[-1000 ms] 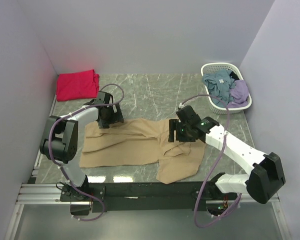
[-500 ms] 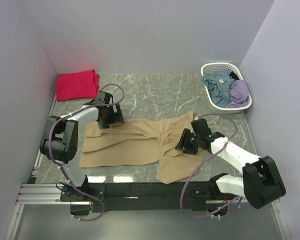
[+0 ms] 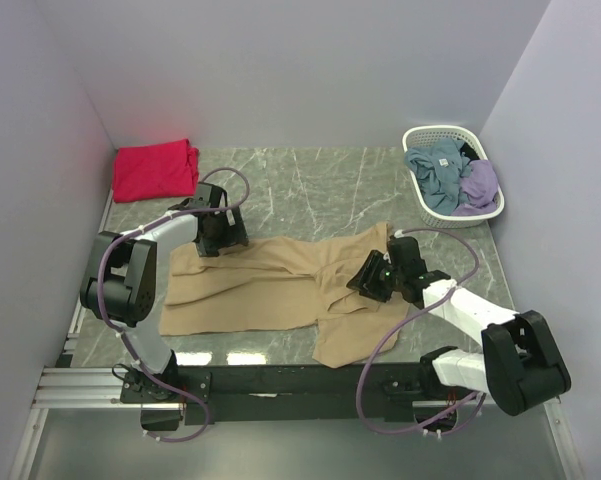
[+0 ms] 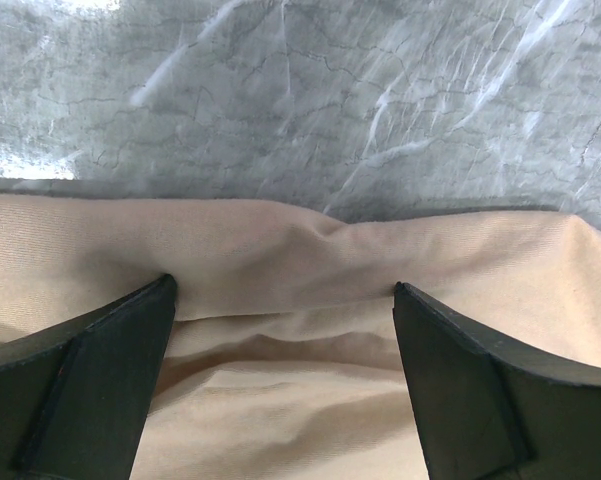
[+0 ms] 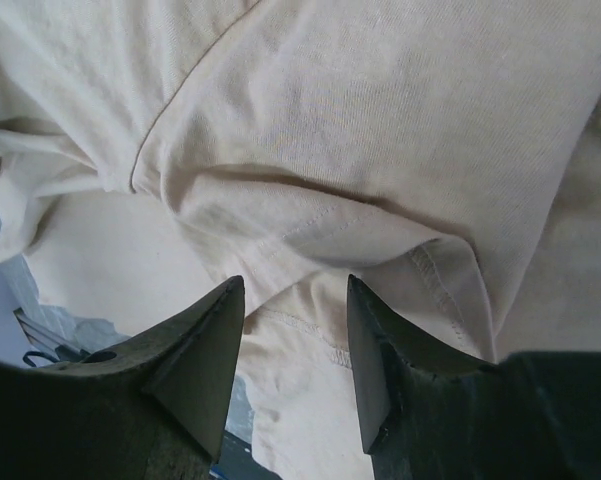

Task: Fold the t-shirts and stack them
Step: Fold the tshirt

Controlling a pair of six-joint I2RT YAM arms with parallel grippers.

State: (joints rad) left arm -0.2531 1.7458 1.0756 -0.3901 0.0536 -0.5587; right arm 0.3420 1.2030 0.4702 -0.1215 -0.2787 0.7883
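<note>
Two t-shirts lie on the marble table (image 3: 320, 185), with two arms and one basket around them.

Nearest is the tan t-shirt (image 3: 250, 290), spread crosswise in one rumpled layer, with a flap at its right end turned toward the near edge. The left arm (image 3: 130, 270) stands at its left end and the right arm (image 3: 470, 308) at its right end.

The left gripper (image 3: 215, 238) sits on the tan t-shirt's far-left edge. Its jaws are spread wide and both fingertips (image 4: 140, 320) press on the cloth just inside the far hem. Only a low wrinkle lies between them.

The right gripper (image 5: 293, 285) is down on the tan t-shirt's right part. Its jaws stand at a middling gap. A raised fold with a stitched hem lies between the tips, but I cannot tell whether it is pinched.

Farther off, well beyond the tan t-shirt's left end, the red-pink t-shirt (image 3: 155, 170) lies in a rough folded bundle. Well beyond the right end stands the white lattice basket (image 3: 442, 129). It holds three visible garments, one blue-grey garment (image 3: 435, 165), one lilac garment (image 3: 480, 182) and one black garment.
</note>
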